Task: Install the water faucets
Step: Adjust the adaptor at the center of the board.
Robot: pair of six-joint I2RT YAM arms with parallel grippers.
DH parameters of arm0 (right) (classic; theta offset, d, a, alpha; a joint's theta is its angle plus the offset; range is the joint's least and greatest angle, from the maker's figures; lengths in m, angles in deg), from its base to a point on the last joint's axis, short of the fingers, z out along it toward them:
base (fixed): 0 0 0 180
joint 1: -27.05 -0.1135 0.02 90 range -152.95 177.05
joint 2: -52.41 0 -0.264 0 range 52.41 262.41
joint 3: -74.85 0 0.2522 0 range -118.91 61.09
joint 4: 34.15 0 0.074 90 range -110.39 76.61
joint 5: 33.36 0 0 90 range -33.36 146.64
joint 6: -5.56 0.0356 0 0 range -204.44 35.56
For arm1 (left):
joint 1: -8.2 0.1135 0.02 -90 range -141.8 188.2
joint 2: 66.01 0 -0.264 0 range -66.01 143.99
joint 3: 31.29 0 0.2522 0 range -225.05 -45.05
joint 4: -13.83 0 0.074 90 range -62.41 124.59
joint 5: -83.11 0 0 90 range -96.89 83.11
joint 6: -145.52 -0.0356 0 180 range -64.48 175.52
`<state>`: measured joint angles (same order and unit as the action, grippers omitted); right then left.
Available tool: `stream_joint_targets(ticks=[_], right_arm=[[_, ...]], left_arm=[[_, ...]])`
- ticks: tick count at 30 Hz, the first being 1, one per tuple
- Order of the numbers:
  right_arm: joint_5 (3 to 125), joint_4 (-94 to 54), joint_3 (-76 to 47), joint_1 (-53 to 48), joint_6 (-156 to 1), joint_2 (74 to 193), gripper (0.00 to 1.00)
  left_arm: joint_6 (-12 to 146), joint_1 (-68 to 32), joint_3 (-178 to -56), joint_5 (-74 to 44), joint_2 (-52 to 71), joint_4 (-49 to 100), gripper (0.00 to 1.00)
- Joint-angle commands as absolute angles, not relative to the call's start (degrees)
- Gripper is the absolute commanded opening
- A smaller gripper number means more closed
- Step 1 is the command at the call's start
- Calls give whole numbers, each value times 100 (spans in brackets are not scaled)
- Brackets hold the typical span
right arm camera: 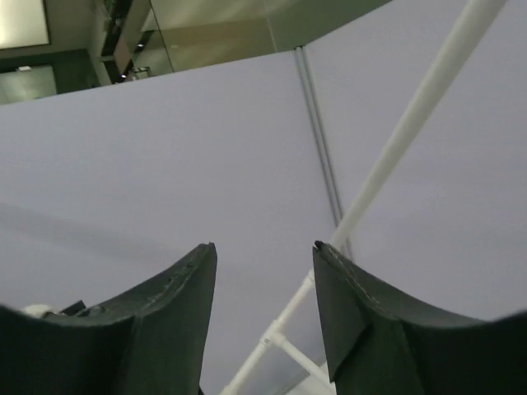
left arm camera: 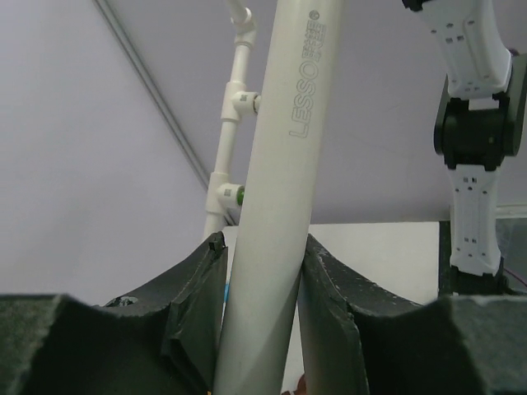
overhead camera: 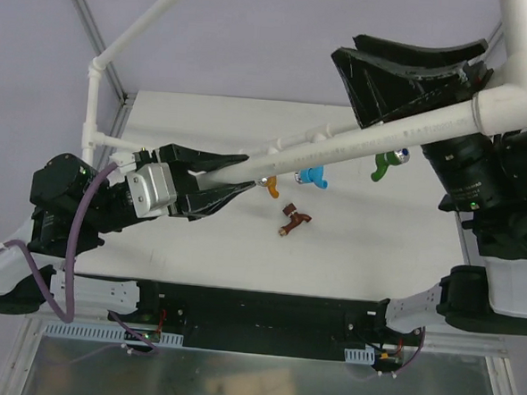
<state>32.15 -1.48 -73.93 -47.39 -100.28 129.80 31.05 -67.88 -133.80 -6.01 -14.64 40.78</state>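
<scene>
Water faucet [overhead camera: 311, 175] loose on the counter [overhead camera: 376, 254], under the white pipe [overhead camera: 384, 136]?
— Yes; left claw [overhead camera: 245, 172] grips that pipe; right claw [right arm camera: 263, 251] gapes empty; best it takes that by the body.

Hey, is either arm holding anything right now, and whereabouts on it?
The left gripper clamps the white pipe on its straight run, just below the printed lettering. The right gripper holds nothing; its jaws stand open.
</scene>
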Motion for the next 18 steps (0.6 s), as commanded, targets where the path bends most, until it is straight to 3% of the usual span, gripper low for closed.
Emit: stream_joint_targets(ticks=[1,18], right_arm=[[4152,193,-7917,-4827,-9939,13932,56],[3783,43,-8112,-4801,-10158,14435,57]], left_arm=[[3662,-6809,-13672,-980,-1074,1477,0],[4197,-6757,-13461,84,-722,-746,0]])
